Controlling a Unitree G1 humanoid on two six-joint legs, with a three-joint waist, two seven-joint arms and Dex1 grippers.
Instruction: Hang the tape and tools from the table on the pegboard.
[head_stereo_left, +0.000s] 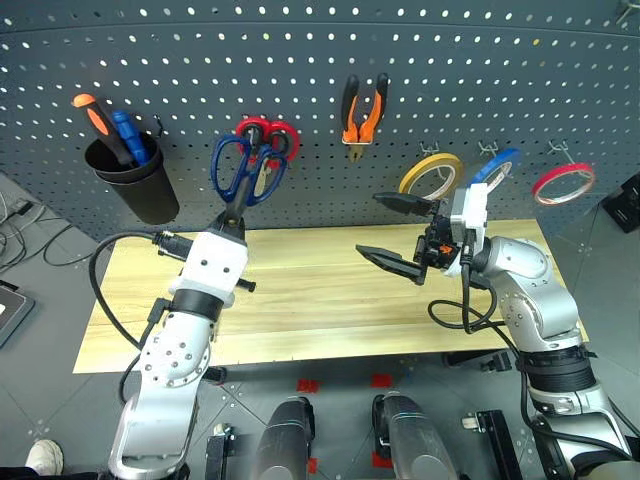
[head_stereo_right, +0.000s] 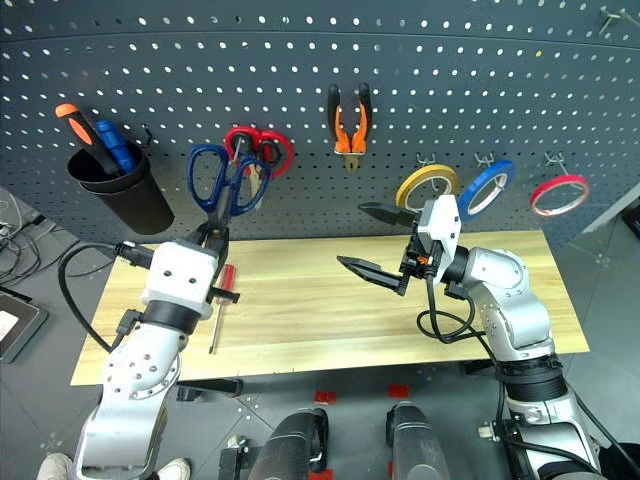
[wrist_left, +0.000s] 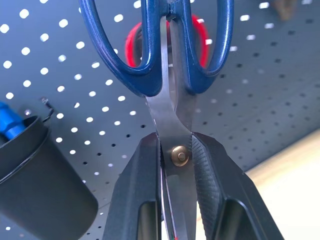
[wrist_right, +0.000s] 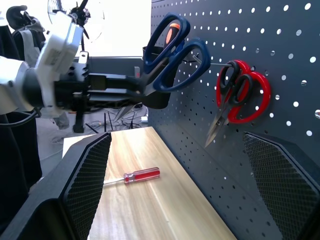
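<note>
Head views: wide dark grey perforated pegboard (head_stereo_left: 420, 60) above a long light yellowish plank table (head_stereo_left: 320, 300). Already hung: orange-and-black-handled pliers (head_stereo_left: 363, 112) at 12 o'clock, thin red tape ring (head_stereo_left: 563, 183) at 3 o'clock, beside a yellow tape ring (head_stereo_left: 430, 175) and a blue tape ring (head_stereo_left: 493, 168). A black cup (head_stereo_left: 135, 180) at 9 o'clock holds orange and blue screwdrivers. Left end effector (head_stereo_left: 232, 219) is clamped on the blades of the dark blue-handled scissors (head_stereo_left: 245, 168), handles up, clear of the board, in front of the hung red-handled scissors (head_stereo_left: 270, 135). Right end effector (head_stereo_left: 400, 233) hangs above the table, jaws spread wide, empty. Slim red-handled screwdriver (head_stereo_right: 222, 300) lies on the table by the left arm. Left wrist view: both fingers (wrist_left: 215, 185) pinch the blades at the pivot screw; blue loops near the board, not visibly on a hook. Right wrist view: screwdriver flat on the planks, well apart from the board. Status, judged: pliers and tape done; scissors being hung; screwdriver left.
</note>
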